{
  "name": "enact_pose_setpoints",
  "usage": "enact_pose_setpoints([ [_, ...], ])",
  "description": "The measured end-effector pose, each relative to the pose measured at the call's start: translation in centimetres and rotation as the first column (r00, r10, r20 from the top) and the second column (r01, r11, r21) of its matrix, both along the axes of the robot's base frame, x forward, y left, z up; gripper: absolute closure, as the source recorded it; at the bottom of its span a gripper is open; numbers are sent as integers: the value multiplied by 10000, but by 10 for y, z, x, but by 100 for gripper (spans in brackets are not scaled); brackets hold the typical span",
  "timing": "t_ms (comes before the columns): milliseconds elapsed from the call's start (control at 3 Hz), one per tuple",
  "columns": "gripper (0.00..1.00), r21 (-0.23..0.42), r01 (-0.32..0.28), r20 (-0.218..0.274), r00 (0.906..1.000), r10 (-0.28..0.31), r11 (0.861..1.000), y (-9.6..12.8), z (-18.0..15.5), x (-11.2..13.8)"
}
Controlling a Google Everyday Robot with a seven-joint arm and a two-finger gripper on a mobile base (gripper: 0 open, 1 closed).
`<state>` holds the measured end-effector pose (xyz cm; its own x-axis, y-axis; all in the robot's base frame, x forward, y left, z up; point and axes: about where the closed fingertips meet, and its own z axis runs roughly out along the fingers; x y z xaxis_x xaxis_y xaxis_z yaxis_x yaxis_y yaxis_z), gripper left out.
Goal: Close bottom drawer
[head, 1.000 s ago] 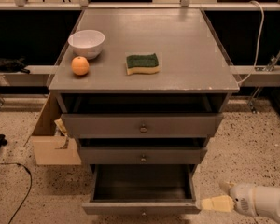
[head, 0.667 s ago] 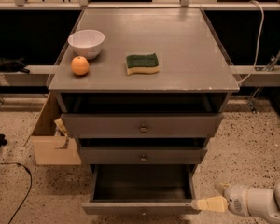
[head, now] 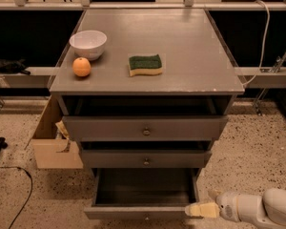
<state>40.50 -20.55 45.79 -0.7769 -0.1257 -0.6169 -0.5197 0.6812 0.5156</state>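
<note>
Bottom drawer (head: 145,187) is sitting pulled out, while the gripper (head: 200,203), fingers spread apart, is reaching one fingertip to its front panel's right end.

The claw (head: 203,208), low at the right of the view, moved leftward and closed the gap to the right end of the bottom drawer's (head: 133,212) front panel, ending against it.

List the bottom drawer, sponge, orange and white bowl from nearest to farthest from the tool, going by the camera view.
1. bottom drawer: low, its front right corner beside the tool.
2. sponge: middle of the cabinet top.
3. orange: left side of the top.
4. white bowl: left, just behind the orange.
</note>
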Motion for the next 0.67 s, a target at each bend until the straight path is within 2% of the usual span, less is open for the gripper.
enact_pose_setpoints([
  [333, 0, 478, 487, -217, 9986, -477, 9977, -3, -24, 2],
  [667, 0, 938, 935, -927, 9921, -849, 9912, 2, -75, -7],
])
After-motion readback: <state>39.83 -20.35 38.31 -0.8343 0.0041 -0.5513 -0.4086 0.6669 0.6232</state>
